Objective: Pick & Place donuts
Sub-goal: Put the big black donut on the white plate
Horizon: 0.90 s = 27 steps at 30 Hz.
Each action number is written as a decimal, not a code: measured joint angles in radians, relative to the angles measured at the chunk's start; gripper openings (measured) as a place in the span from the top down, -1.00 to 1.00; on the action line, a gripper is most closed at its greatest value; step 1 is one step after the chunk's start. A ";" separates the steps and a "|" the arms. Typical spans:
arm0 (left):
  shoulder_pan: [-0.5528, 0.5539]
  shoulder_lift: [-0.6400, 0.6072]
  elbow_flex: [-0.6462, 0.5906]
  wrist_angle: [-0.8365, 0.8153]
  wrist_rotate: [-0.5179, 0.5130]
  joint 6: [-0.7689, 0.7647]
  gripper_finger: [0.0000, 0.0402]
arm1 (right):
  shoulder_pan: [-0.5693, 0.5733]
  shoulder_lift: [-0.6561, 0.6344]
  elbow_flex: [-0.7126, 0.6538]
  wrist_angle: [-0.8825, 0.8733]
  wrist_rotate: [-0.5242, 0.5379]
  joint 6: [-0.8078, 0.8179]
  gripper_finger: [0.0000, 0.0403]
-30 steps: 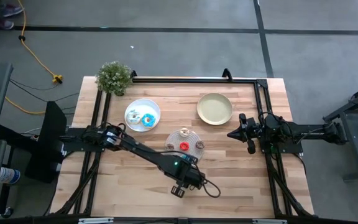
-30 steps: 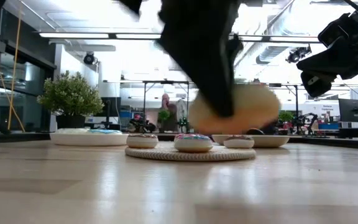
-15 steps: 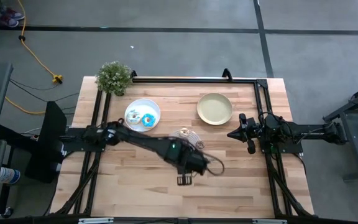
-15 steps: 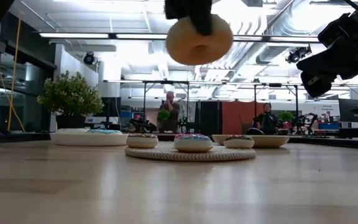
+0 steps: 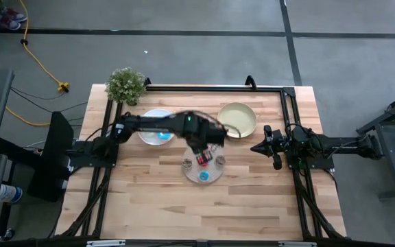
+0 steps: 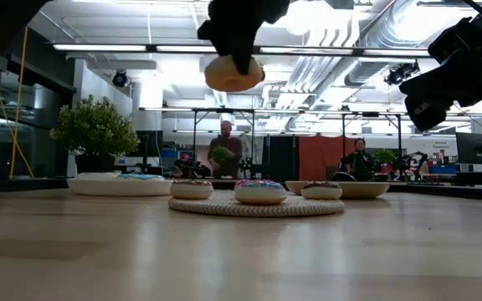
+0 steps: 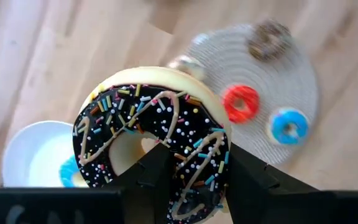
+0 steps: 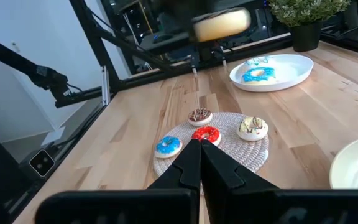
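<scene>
High view: the left arm reaches from the tabletop's left edge across toward the middle, and the left gripper (image 5: 201, 145) hangs over the far rim of the round mat (image 5: 204, 177), which lies near the table's centre. On the mat a mini red donut (image 5: 202, 159) and a mini blue donut (image 5: 204, 176) show. A white plate (image 5: 149, 116) sits toward the far left, a yellow-green plate (image 5: 236, 119) toward the far right. The right gripper (image 5: 254, 147) waits near the right edge, fingers pressed together with nothing between them.

Low view: a pale ring, the dark brown donut (image 6: 233, 73) seen from its underside, is held high above the mat.

Left wrist view: the fingers (image 7: 151, 180) are part open and clamp this larger donut by its rim. It has a cream body and dark chocolate icing with coloured sprinkles and pale drizzle. Below it lie the mat's red, blue and brown minis and the white plate.

Right wrist view: four minis rest on the mat, among them a cream one (image 8: 252, 127); a blue-iced donut (image 8: 257, 74) lies on the white plate.
</scene>
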 joint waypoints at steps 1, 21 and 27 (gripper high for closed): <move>0.021 0.000 0.000 0.000 -0.002 0.000 0.42 | 0.000 0.000 0.000 0.000 0.000 0.000 1.00; 0.354 -0.033 -0.341 0.149 0.026 -0.126 0.42 | 0.000 0.000 0.000 0.004 0.001 0.000 1.00; 0.406 -0.142 -0.539 0.290 0.053 -0.236 0.42 | 0.000 0.000 0.000 0.003 0.001 0.000 1.00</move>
